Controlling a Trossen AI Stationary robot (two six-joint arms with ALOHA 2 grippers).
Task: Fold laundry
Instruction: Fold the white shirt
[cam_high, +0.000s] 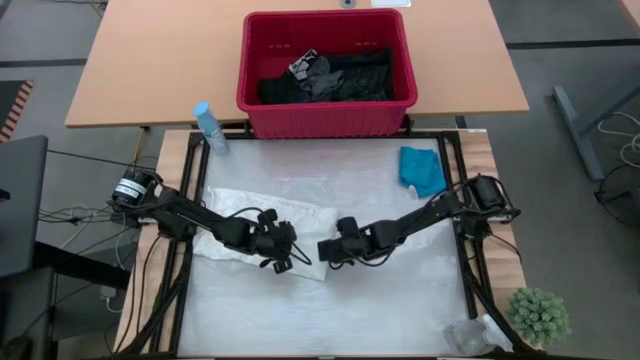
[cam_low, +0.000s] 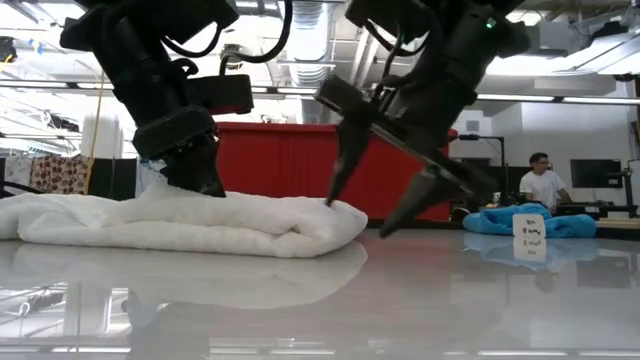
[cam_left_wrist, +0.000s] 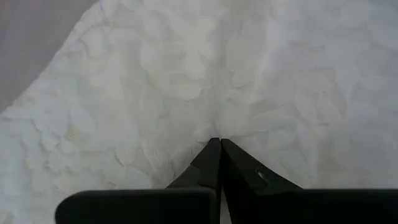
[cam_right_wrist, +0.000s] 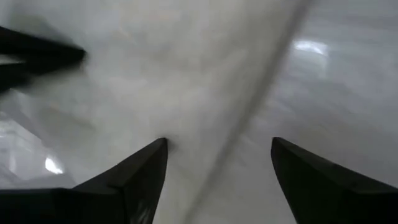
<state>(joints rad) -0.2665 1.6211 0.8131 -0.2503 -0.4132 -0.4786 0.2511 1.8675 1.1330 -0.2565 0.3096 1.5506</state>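
- White lacy garment (cam_high: 262, 222) lies folded into a long bundle on the glossy work surface (cam_high: 330, 310), left of centre, running from the left edge toward the middle.
- Left tool (cam_high: 283, 248) is down on the near right end of that bundle, fingers pressed together with the tips right at the lace; the left wrist view (cam_left_wrist: 186, 81) shows nothing but white fabric ahead of the closed tips. Can't tell whether any cloth is actually pinched.
- Right tool (cam_high: 328, 250) sits just beside the bundle's right end, fingers spread wide, holding nothing. In the low view one fingertip (cam_low: 335, 190) touches the top of the bundle's rounded end (cam_low: 320, 225); the other finger hangs off the fabric, over bare surface.
- The two tools are close together and facing each other across the bundle's end.
- Small teal garment (cam_high: 422, 170) lies crumpled by itself at the far right of the work surface, well apart from both tools.
- Red slotted basket (cam_high: 325, 115) stands on the wooden table beyond the work surface, with dark garments (cam_high: 335, 78) piled inside.
- Clear bottle with blue cap (cam_high: 209, 127) lies at the far left corner, near the basket.
- Small green plant (cam_high: 540, 315) sits off the near right corner.
- Person in a white top (cam_low: 542, 185) is seated in the room background.
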